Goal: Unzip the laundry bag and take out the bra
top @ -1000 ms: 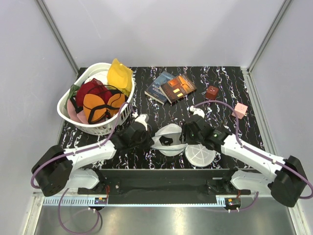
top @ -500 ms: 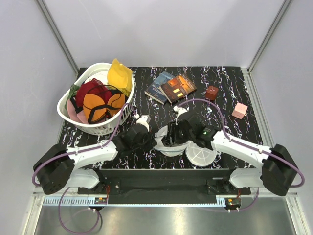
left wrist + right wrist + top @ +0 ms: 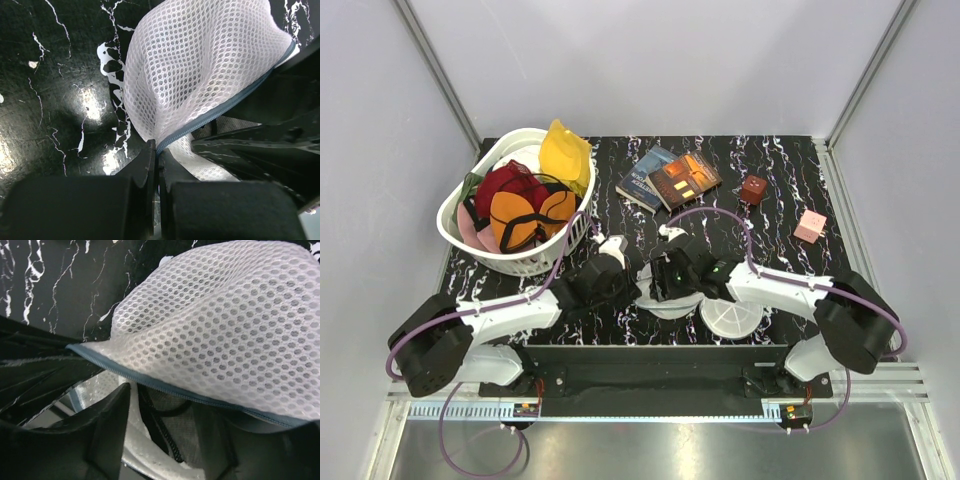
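Observation:
The laundry bag (image 3: 667, 303) is a white mesh pouch with a grey-blue zip, lying at the table's near middle and unzipped. Its flat disc end (image 3: 728, 318) lies to the right. My left gripper (image 3: 625, 285) is shut on the bag's zip edge (image 3: 170, 142), and the mesh dome (image 3: 200, 65) rises beyond it. My right gripper (image 3: 660, 283) is open, with its fingers (image 3: 107, 425) in the bag's mouth under the lifted mesh (image 3: 225, 325). A thin black strap of the bra (image 3: 162, 427) lies between the fingers. The rest of the bra is hidden inside.
A white slotted basket (image 3: 470, 238) stands at the back left with an orange-cupped bra (image 3: 525, 215) and a yellow cloth (image 3: 563, 155). Books (image 3: 670, 178) lie at the back middle. A brown cube (image 3: 753, 188) and a pink cube (image 3: 810, 225) sit at the right.
My right gripper has moved left, from beside the bag into its open mouth. My left gripper has kept its hold on the zip edge.

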